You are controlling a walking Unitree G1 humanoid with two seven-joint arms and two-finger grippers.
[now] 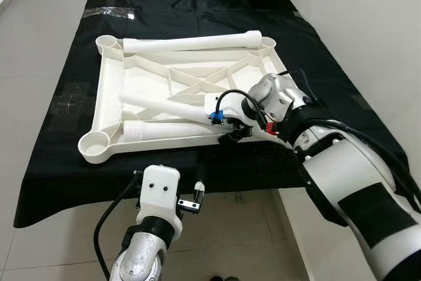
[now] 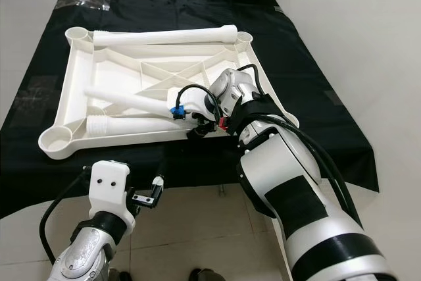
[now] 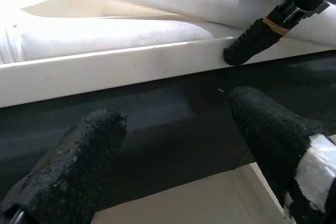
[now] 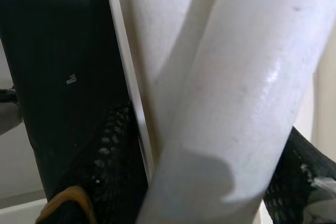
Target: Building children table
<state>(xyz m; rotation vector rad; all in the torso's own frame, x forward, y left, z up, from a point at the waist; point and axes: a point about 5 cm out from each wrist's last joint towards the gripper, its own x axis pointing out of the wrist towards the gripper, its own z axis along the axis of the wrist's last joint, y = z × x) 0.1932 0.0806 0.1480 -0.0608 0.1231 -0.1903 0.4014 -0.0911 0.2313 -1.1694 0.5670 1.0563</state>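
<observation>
Tabletop (image 1: 112,90), white and upside down, lies on a black cloth (image 1: 59,162) with its ribbed underside up, long axis running across the robot's front. One leg (image 1: 191,44) lies along the far edge, parallel to that axis. Two more legs lie inside the frame: one (image 1: 164,106) slants from the left toward the near right corner, crossing over another (image 1: 171,129) that lies along the near rim.

The right gripper (image 1: 235,131) is at the near right corner, fingers spread around the slanting leg and the rim, as its wrist view shows close up (image 4: 231,93).

The left gripper (image 3: 176,140) hovers open just short of the near rim, above the cloth's edge; its wrist view catches a right fingertip (image 3: 252,40) against the rim.
</observation>
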